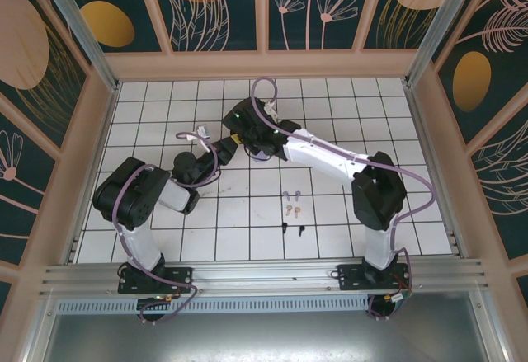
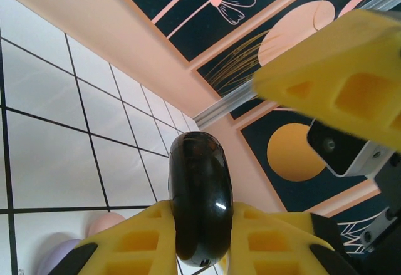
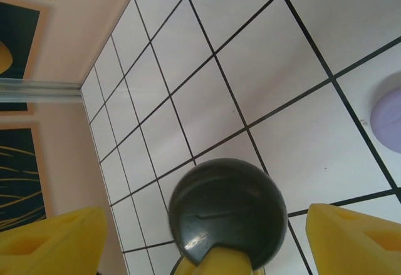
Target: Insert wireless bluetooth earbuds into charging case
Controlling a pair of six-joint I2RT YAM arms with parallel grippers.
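Around the black charging case (image 2: pixel 200 206) both arms meet above the white tiled bench (image 1: pixel 165 230). The left claw (image 2: pixel 200 228) is closed tight on this case, its yellow fingers (image 2: pixel 135 240) pressing the two broad faces. In the left wrist view the case shows edge-on as a narrow glossy oval, lid closed, its long axis running straight out from the claw. In the right wrist view its round broad face is turned to the camera. The right claw (image 3: pixel 203 237) stands wide open with one finger on each side of the case, both clear of it and holding nothing. The wireless bluetooth earbuds (image 1: pixel 292 211) lie on the bench apart from the case, toward the near edge and to the right of it. They are set in three short rows, one behind the other. The lavender pair (image 1: pixel 285 195) is nearest the case, the pale pink pair (image 1: pixel 288 210) comes next, and the black pair (image 1: pixel 284 228) is farthest from it. The two buds of each pair lie side by side. The black buds look drawn out toward the near edge. The others are too small to tell which way their stems point. Just beside the case, a pink case (image 2: pixel 103 222) and a lavender case (image 2: pixel 59 253) rest on the tiles below it.
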